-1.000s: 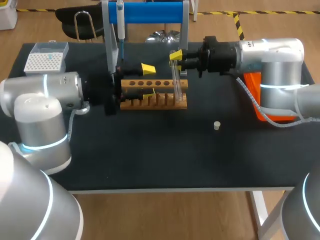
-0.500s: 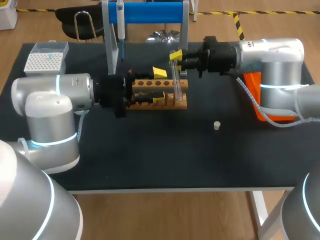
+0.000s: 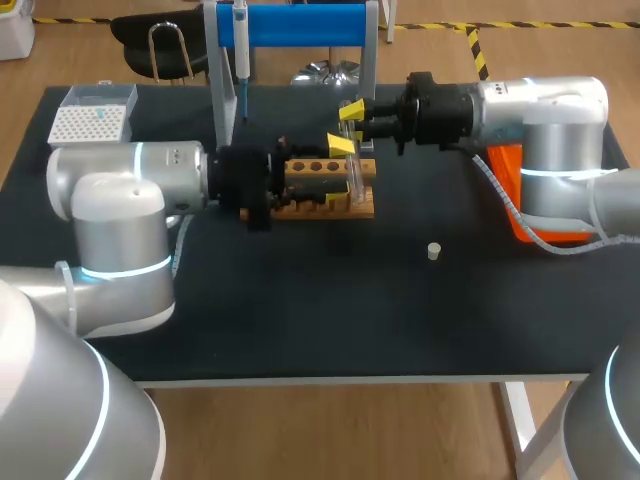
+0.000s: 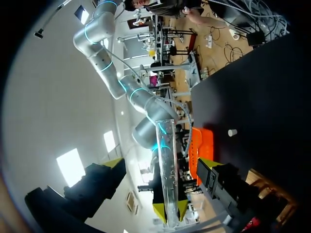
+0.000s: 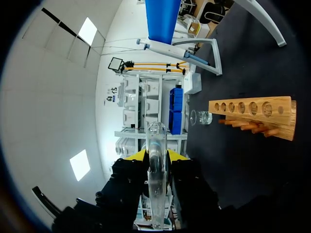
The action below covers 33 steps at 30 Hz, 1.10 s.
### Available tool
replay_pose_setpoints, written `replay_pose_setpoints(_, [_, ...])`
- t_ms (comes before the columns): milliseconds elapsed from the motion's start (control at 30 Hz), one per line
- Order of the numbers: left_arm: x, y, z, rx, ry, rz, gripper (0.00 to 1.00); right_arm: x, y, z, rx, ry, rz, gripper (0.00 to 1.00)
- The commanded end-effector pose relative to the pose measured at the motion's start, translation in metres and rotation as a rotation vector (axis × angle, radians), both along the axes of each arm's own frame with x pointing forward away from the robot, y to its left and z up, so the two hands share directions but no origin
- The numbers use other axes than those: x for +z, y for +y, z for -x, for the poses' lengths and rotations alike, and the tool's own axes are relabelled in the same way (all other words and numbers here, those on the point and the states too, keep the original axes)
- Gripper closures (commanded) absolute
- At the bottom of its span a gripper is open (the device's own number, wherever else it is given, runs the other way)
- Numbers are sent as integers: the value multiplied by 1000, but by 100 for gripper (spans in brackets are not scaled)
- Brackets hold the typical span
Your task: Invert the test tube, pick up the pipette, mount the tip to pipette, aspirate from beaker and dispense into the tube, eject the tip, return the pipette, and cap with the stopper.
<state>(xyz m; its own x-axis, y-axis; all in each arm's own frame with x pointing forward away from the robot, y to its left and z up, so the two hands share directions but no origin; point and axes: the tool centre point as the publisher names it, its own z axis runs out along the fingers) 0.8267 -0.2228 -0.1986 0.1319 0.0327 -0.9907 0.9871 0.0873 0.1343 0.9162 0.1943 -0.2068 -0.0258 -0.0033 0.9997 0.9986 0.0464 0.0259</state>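
Test tube (image 4: 165, 160) is held level in the air above the right end of the wooden rack (image 3: 325, 190). It is pinched near its far end by the right gripper (image 3: 351, 112), whose fingers are closed on the glass from two sides. Neither end sits in a hole. The left gripper (image 3: 345, 166) is placed nearer the front, with its fingers spread wide and the tube between them; no contact is seen.

A slip is judged the main risk. Glass is smooth, so if the tube is let go before the other fingers are pressed on it, it may be dropped on the rack. If the left fingers are closed off-centre, the tube may be tilted or the yellow tips of both grippers may be knocked together.

Counted: one test tube, one rack, two grippers, one white stopper (image 3: 433, 250), one pipette (image 3: 240, 45) on the blue stand (image 3: 305, 24), one beaker (image 5: 200, 117), one tip box (image 3: 92, 120).
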Motion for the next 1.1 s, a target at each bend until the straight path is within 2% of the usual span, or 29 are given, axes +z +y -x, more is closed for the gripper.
replay_pose_setpoints(33, [0, -8, -5, -6, 1, -4, 17, 1, 0, 1, -3, -1, 3, 100])
replay_pose_setpoints(167, [0, -11, -5, -11, 7, -7, 25, 1, 0, 1, -3, -1, 3, 100])
replay_pose_setpoints(267, [0, -14, -5, -15, 11, -6, 24, 1, 0, 1, -3, -1, 3, 100])
replay_pose_setpoints(500, [-1, -19, -4, -29, 19, -4, 32, 1, 0, 1, -3, -1, 3, 100])
replay_pose_setpoints(567, [-1, -20, -4, -31, 21, -3, 38, 1, 0, 1, -3, -1, 3, 100])
replay_pose_setpoints(700, [-2, -20, -3, -35, 27, -4, 41, 1, 0, 1, -3, -1, 3, 100])
replay_pose_setpoints(767, [-2, -20, -3, -38, 31, -3, 46, 1, 0, 1, -3, -1, 3, 100])
replay_pose_setpoints(1100, [-4, -21, -2, -44, 56, -4, 44, 1, 0, 1, -3, -1, 3, 100])
